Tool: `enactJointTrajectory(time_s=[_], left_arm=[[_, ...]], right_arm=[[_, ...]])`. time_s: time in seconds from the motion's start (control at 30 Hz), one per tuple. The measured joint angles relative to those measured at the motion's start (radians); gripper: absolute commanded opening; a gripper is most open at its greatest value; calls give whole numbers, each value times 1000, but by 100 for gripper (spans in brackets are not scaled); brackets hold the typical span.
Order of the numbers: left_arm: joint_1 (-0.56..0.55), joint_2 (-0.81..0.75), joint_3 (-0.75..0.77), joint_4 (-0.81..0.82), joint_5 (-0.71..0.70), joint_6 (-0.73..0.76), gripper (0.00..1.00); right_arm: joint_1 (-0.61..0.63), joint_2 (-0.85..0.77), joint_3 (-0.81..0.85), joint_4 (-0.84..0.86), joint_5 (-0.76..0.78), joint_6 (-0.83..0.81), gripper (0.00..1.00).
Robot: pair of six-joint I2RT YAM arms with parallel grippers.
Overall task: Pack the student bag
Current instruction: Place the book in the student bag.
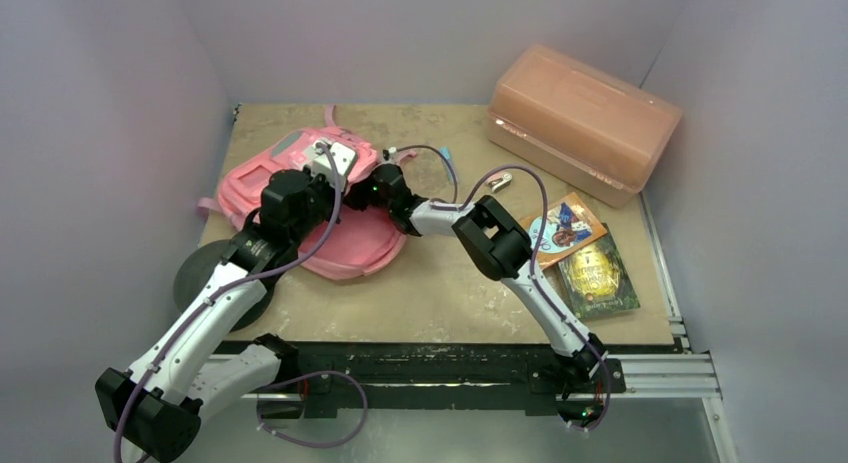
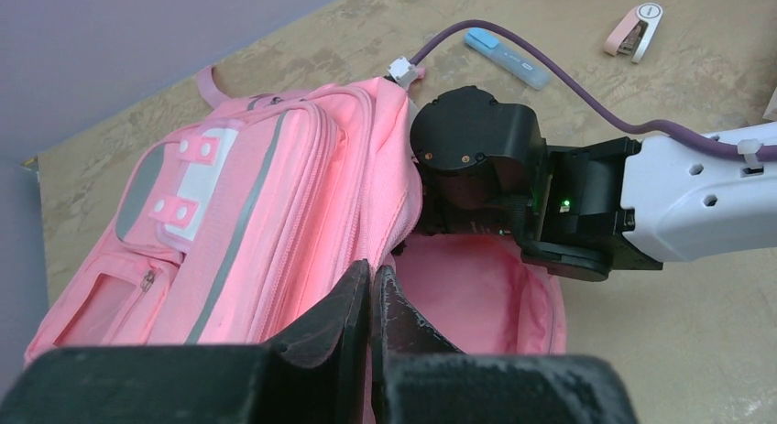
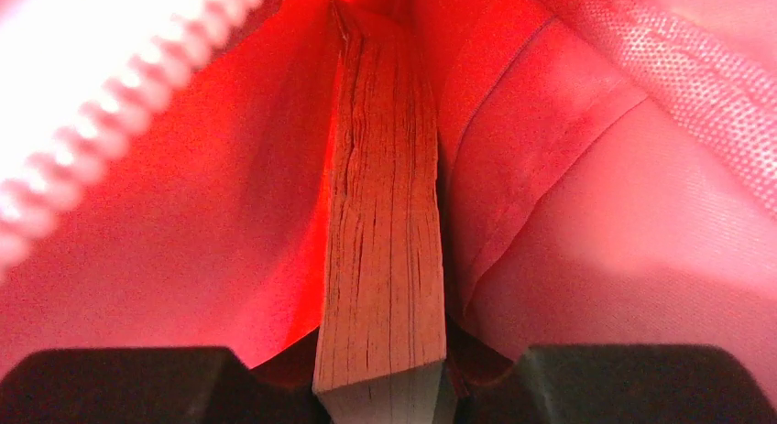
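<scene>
The pink student bag (image 1: pixel 350 241) lies on the left of the table with its main compartment open; it fills the left wrist view (image 2: pixel 238 204). My left gripper (image 1: pixel 343 181) is shut on the edge of the bag's opening (image 2: pixel 374 282) and holds the flap up. My right gripper (image 1: pixel 378 190) reaches into the opening from the right, fingertips hidden inside the bag in the top view. In the right wrist view it (image 3: pixel 385 374) is shut on a book (image 3: pixel 385 213), page edges showing, with the bag's pink lining all around.
A rigid orange-pink plastic box (image 1: pixel 583 118) stands at the back right. Two books (image 1: pixel 563 226) (image 1: pixel 597 275) lie on the right. A small pink-and-white item (image 2: pixel 635 30) and a blue pen (image 2: pixel 506 55) lie to the right of the bag. A dark round object (image 1: pixel 195 273) sits at the table's left edge.
</scene>
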Motion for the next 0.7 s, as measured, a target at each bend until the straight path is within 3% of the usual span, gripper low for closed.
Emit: enactJointTrajectory(time_s=[0.1,0.23,0.3,0.5,0.7], left_arm=[[2,1,-4,0,0,1,0],[2,2,-4,0,-1,1,0],[2,3,-4,0,-2,1,0],[1,7,-4,15,-3,0,0],[-1,42,-3,22,-29,-5,0]], right_arm=[[6,16,18,-1,14,-17,32],[7,16,20,6,17,-23,66],[7,3,-7,32,18,-23,75],[1,-114,-146,32,-29,-50,87],[-20,-294,-291,-166,-87,-218,93]])
